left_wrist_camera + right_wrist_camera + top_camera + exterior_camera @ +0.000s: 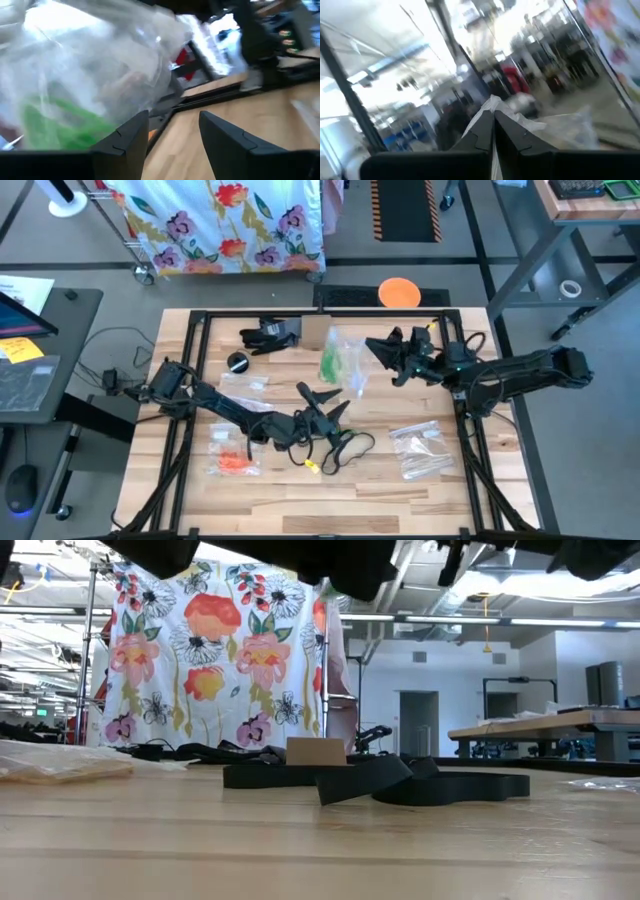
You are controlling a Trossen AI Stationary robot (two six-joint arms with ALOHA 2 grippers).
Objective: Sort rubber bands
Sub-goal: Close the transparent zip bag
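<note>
A clear plastic bag (342, 362) holding green rubber bands (65, 122) hangs over the table's far middle. My right gripper (376, 350) comes from the right and is shut on it. My left gripper (326, 402) is open just near of the bag. In the left wrist view the bag fills the space beyond one finger (131, 142), and nothing lies between the fingers. Orange rubber bands (235, 464) lie in another clear bag on the table's near left. My right gripper pinches an edge of the clear bag (492, 103) between its two shut fingers. The fingers reach in from the table's right, slanting a little upward. The rest of the bag spreads beyond the fingertips, up off the table.
Clear bags (420, 452) lie near right and small ones (258, 383) at left. A loop of flat black band lies near the middle. A cardboard box (315, 331) and black items (268, 335) sit at the far edge.
</note>
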